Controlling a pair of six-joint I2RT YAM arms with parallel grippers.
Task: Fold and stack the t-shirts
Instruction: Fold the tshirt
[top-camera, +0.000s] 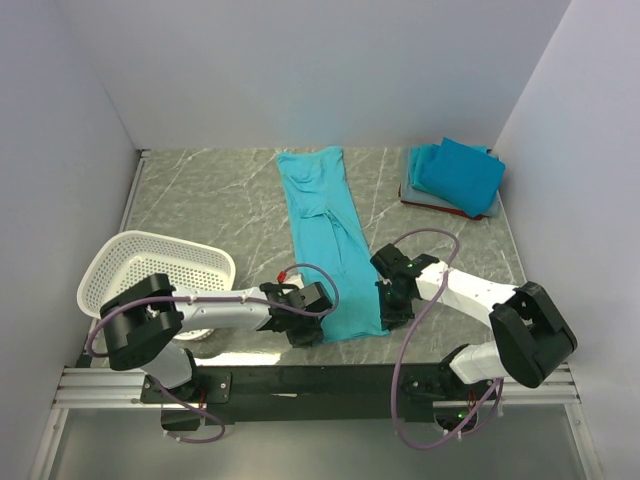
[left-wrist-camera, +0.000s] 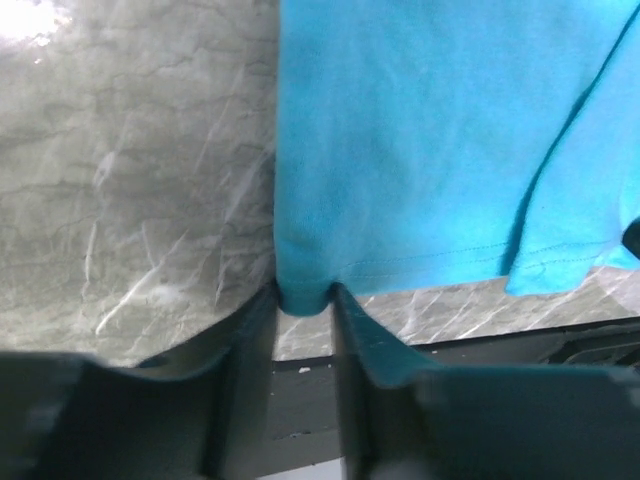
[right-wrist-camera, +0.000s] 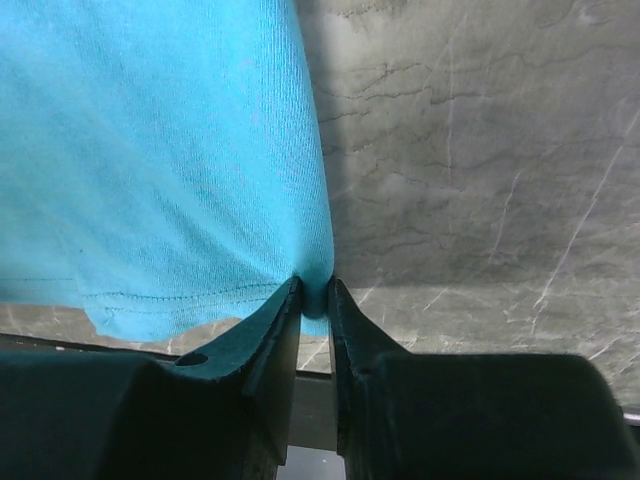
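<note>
Two hem corners of the teal t-shirt (top-camera: 325, 230) pinched, one per gripper

The shirt is laid as a long narrow strip down the middle of the table (top-camera: 210, 200), hem nearest the arms. Its left corner is caught between the narrowly parted jaws of the left gripper (left-wrist-camera: 303, 300); its right corner is clamped by the almost closed right gripper (right-wrist-camera: 313, 295). Folded shirts (top-camera: 455, 175) are stacked far right.

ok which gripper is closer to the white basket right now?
Left. The left gripper is at the teal t-shirt's near-left hem corner, just right of the white perforated basket; the right gripper is at the opposite hem corner, across the shirt.
</note>
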